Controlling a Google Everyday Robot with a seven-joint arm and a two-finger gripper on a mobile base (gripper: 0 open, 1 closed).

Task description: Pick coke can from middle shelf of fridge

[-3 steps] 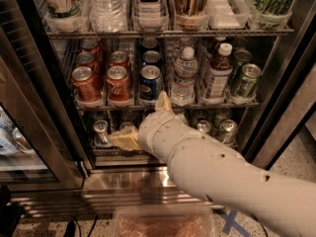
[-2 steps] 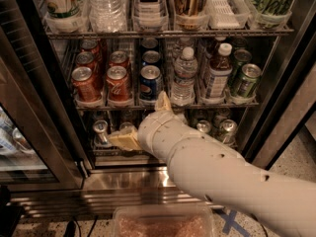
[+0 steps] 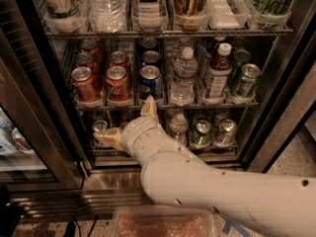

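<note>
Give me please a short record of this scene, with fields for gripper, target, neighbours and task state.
gripper: gripper open, empty, just below the front of the middle shelf
target: coke can, upright, front of the second lane from left
neighbours: brownish can on its left, Pepsi can on its right
task state: coke can not yet grasped

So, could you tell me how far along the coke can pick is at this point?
Done: the fridge is open and the arm is at the shelves. In hand: the gripper hangs open and empty just below the front edge of the middle shelf, slightly right of the coke can. Left: the coke can stands untouched in the front row and must be grasped and drawn out.
</note>
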